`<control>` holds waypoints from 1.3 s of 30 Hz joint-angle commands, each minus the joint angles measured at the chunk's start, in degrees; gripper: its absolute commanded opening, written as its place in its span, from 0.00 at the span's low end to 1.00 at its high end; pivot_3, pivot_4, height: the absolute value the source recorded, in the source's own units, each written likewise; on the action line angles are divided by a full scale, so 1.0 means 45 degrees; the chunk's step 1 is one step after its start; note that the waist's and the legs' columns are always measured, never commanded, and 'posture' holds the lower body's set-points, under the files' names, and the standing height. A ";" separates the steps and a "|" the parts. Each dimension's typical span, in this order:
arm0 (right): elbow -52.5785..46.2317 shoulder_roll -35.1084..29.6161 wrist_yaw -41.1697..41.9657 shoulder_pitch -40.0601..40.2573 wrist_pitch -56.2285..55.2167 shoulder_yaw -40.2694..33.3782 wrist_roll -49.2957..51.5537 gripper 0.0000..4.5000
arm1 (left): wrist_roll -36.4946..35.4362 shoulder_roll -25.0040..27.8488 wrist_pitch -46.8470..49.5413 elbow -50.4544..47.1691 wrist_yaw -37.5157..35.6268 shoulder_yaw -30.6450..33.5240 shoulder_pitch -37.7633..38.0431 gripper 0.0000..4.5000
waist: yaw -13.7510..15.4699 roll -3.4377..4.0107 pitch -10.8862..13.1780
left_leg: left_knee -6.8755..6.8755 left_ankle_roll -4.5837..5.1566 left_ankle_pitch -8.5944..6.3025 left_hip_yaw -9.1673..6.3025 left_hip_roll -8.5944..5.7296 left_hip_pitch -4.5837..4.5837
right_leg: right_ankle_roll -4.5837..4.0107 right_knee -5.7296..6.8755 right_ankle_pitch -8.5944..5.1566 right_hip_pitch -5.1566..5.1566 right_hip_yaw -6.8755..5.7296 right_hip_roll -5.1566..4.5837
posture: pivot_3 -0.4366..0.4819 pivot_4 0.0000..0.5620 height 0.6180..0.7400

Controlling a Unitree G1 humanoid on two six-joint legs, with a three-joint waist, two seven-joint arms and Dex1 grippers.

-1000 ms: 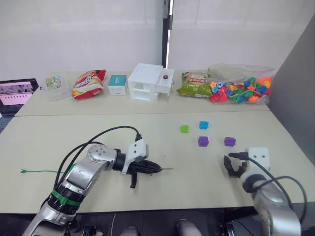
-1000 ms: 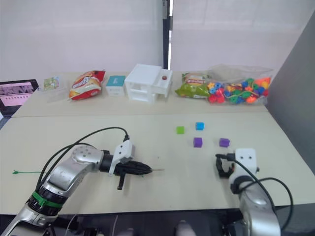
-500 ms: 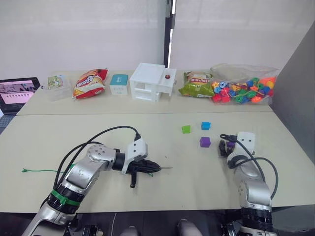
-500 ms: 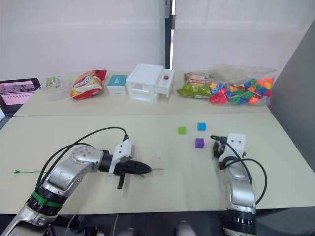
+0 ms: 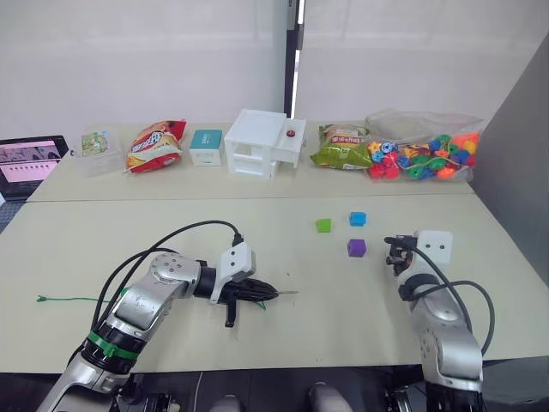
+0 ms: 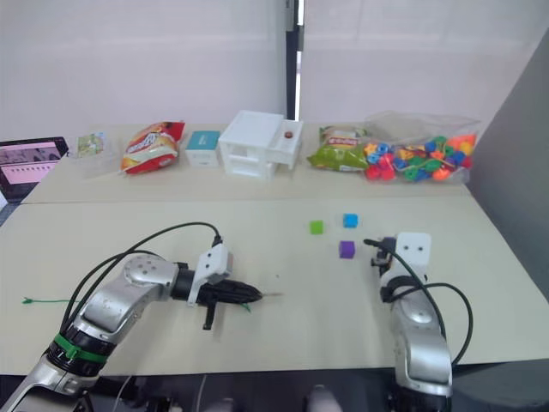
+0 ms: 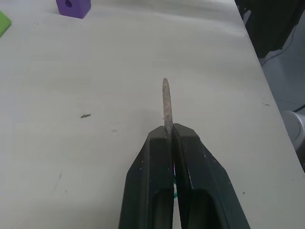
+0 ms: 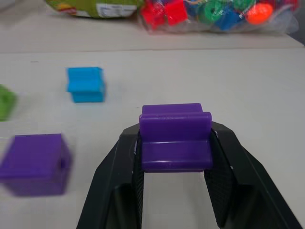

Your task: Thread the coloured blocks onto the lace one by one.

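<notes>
My left gripper [image 7: 169,136] is shut on the lace's stiff pale tip [image 7: 166,100], which points out past the fingers toward the right, low over the table. The green lace [image 5: 64,299] trails off to the far left of the table. My right gripper [image 8: 175,143] is shut on a purple block [image 8: 175,136], one finger against each side. In the eye views that gripper [image 5: 396,251] is at the right of the table. A second purple block [image 5: 356,247], a green block [image 5: 323,225] and a blue block [image 5: 357,218] lie loose just to its left.
Along the back of the table stand a clear bag of coloured beads [image 5: 420,154], a green snack bag [image 5: 339,148], a white box [image 5: 262,142], a small teal box [image 5: 206,146], a red snack bag [image 5: 154,146] and a tablet [image 5: 30,161].
My right gripper came forward from the table's near right edge to the right-hand purple block and its fingers closed around it. The left arm and lace tip stayed still.
</notes>
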 commanded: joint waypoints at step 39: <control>-0.4979 -0.6181 0.9112 -0.1324 0.7382 0.0572 0.6958 0.99 | -0.0060 0.0232 0.0064 -0.0325 0.0013 0.0273 -0.0109 0.00 | 0.0038 -0.0002 0.0009 | 0.0002 0.0004 -0.0003 -0.0021 -0.0005 -0.0007 | 0.0004 -0.0054 -0.0003 0.0027 -0.0027 0.0000 | 0.48 0.27 1.00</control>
